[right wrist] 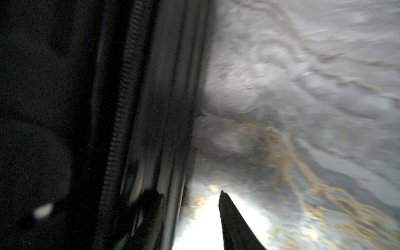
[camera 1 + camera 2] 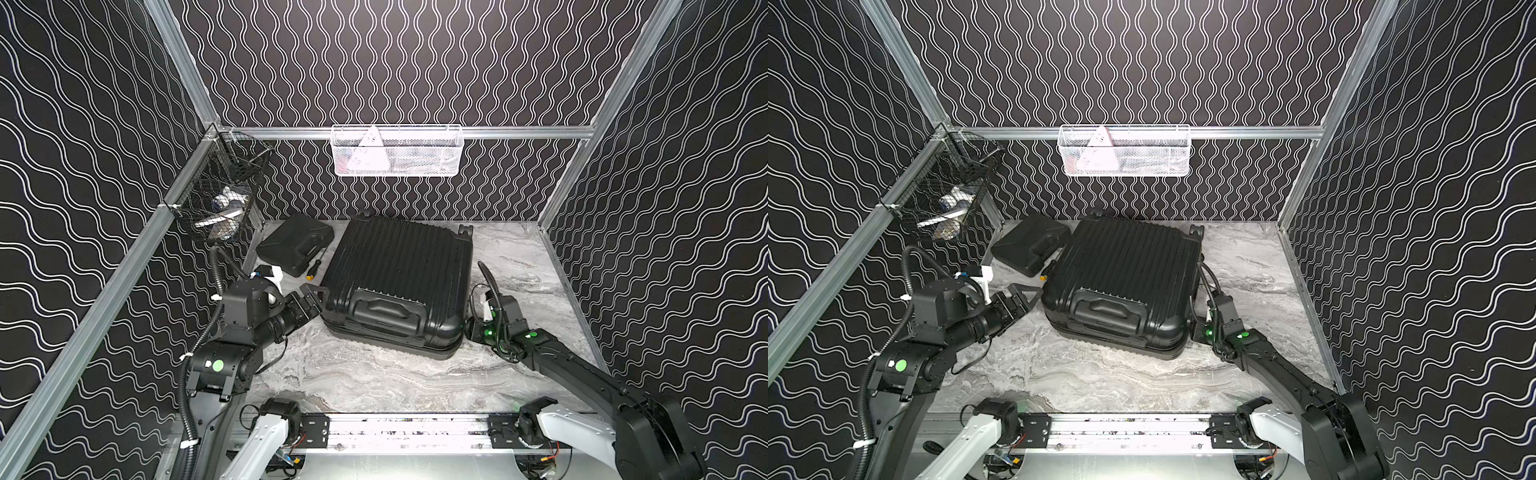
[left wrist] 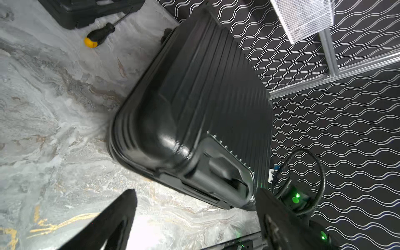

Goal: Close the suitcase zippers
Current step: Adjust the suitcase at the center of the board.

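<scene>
Marble tabletop (image 2: 374, 374) — suitcase (image 2: 399, 266) just beyond left fingers (image 3: 108, 223)

The suitcase (image 2: 399, 266) has a hard, ribbed black plastic shell with a soft gloss that catches highlights at its near corners. Its zippers (image 1: 121, 97) show fine, dark teeth. The table (image 2: 374, 374) looks like polished grey marble with gold veins. The small case (image 2: 295, 245) at far left is matt moulded plastic. The far basket (image 2: 397, 151) is white wire mesh.

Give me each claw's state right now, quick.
Left claw: open, holding nothing, beside the suitcase.
Right claw: cannot tell; its wrist view is blurred.
</scene>
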